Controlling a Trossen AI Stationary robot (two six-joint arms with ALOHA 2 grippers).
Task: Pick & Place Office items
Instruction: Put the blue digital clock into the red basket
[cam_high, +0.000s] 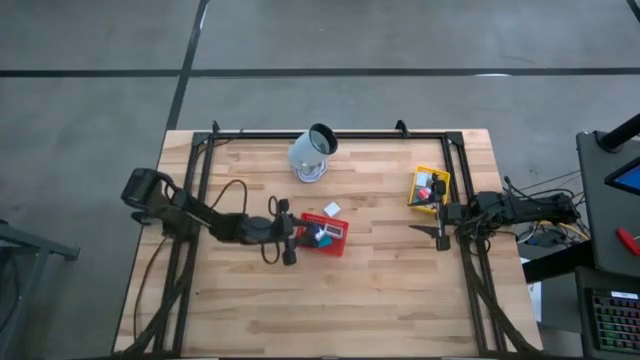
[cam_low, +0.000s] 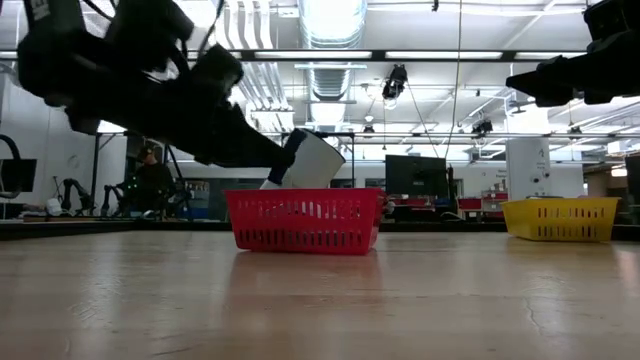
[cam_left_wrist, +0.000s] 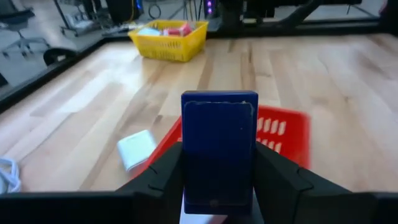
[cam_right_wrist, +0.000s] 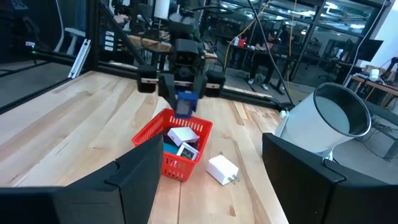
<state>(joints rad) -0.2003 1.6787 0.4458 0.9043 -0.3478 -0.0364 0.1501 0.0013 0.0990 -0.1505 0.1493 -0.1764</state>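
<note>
Office items are mid-transfer: your left gripper (cam_left_wrist: 217, 177) is pinching 1 dark blue block (cam_left_wrist: 219, 149) upright between its fingers, just over the left edge of the red tray (cam_high: 340, 237) at the table's middle, where other pieces already lie. 1 white item (cam_high: 332, 209) lies on the wood just beyond the tray, the pale cup (cam_high: 312, 152) lies tipped farther back, and your right gripper (cam_high: 441, 229) waits with fingers spread beside the yellow tray (cam_high: 415, 183) at the right. Judging by this, you are at the placing step, so next carry the block over the tray's inside, lower it and let go.
</note>
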